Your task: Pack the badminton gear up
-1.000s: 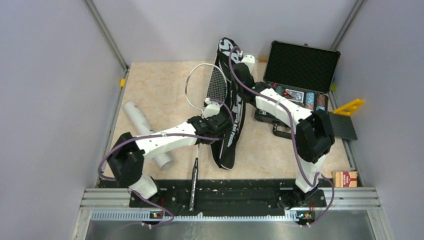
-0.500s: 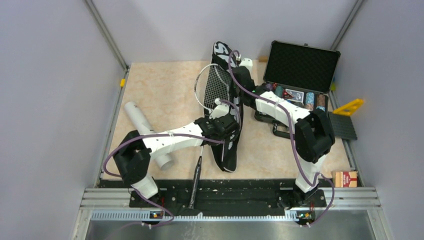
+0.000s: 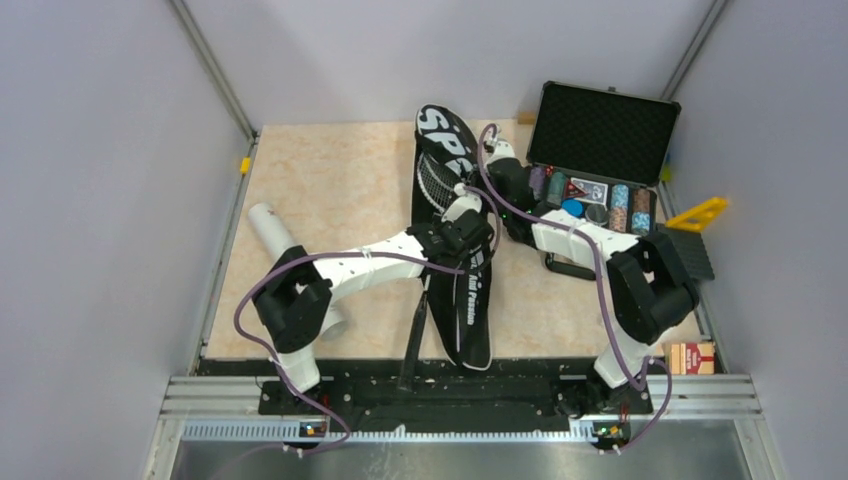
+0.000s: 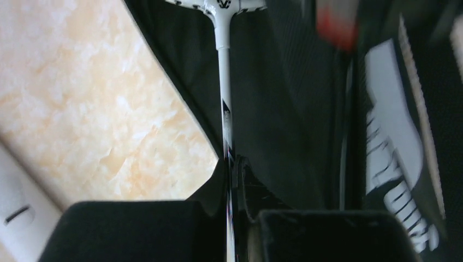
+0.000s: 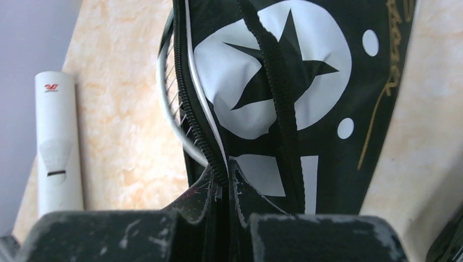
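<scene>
The long black racket bag (image 3: 468, 300) lies lengthwise mid-table, its white lettering at the far end. A white-framed racket (image 3: 433, 180) has its head inside the bag's open edge, and its black handle (image 3: 413, 340) sticks out toward the near edge. My left gripper (image 3: 466, 238) is shut on the thin white shaft (image 4: 224, 82) beside the bag (image 4: 295, 109). My right gripper (image 3: 484, 192) is shut on the bag's zipper edge (image 5: 218, 164), with the racket frame (image 5: 169, 117) showing under the flap. The white tube (image 3: 272, 232) lies at the left and also shows in the right wrist view (image 5: 57, 142). No loose shuttlecocks show, but a second racket's dark shaft shows in the bag.
An open black case of poker chips (image 3: 600, 140) stands at the back right. A yellow triangle (image 3: 700, 213) and a black mat (image 3: 688, 255) lie by the right wall. A small box (image 3: 690, 355) sits at the near right. Grey walls enclose the table.
The racket has swung right and its head has gone into the bag. The bag's far end has dropped from raised to nearly flat. The left gripper has moved right and the right gripper toward the near edge, both keeping their holds.
</scene>
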`<state>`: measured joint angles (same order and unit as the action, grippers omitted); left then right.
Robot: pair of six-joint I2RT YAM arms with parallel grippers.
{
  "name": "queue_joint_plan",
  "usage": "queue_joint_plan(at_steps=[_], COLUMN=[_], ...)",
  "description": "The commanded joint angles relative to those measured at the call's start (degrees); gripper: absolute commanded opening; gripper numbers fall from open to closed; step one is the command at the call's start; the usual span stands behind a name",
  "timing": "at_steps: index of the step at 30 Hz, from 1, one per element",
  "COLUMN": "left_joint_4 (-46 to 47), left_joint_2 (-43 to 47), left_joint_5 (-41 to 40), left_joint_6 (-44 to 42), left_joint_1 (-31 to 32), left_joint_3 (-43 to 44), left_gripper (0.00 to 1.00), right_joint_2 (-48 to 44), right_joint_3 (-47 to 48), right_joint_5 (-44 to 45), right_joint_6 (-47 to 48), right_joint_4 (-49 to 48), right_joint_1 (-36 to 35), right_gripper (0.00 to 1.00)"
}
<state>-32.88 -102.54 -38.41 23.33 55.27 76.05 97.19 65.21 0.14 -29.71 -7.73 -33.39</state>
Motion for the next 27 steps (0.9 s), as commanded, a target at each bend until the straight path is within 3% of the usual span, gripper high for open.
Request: queue_joint_plan(at_steps=[1, 12, 19, 22, 23, 27], left_joint_4=[14.03, 28.09, 38.02, 37.17, 35.87, 31.75], left_joint_2=[-0.17, -5.94, -7.68, -7.48, -7.0, -1.57], left_joint_5=[3.47, -1.51, 1.59, 5.01, 5.74, 7.68], left_joint_6=[-3.47, 1.46, 7.62, 7.48, 7.01, 5.32], left_joint_1=[-4.08, -8.88, -10.15, -10.52, -10.48, -10.44], left_joint_3=[2.37, 4.19, 2.26, 2.22, 2.02, -3.13], left_gripper=[0.0, 0.0, 0.0, 0.0, 0.02, 0.28], right_joint_2=[-5.96, -7.08, -7.13, -6.77, -6.75, -7.08], right_joint_3=[-5.43, -15.0, -17.66, -17.07, -16.64, -14.53], right_joint_5=[-13.16, -26.69, -25.99, -25.14, -24.27, -18.47], right_joint_6=[-6.41, -17.73, -21.7, -21.4, -20.82, -17.74], right_joint_4=[-9.63, -22.45, -25.4, -23.9, -22.65, -16.64], right_joint_1=[-0.21, -0.01, -0.01, 0.43, 0.76, 1.87], right_gripper=[0.0, 0.0, 0.0, 0.0, 0.0, 0.0])
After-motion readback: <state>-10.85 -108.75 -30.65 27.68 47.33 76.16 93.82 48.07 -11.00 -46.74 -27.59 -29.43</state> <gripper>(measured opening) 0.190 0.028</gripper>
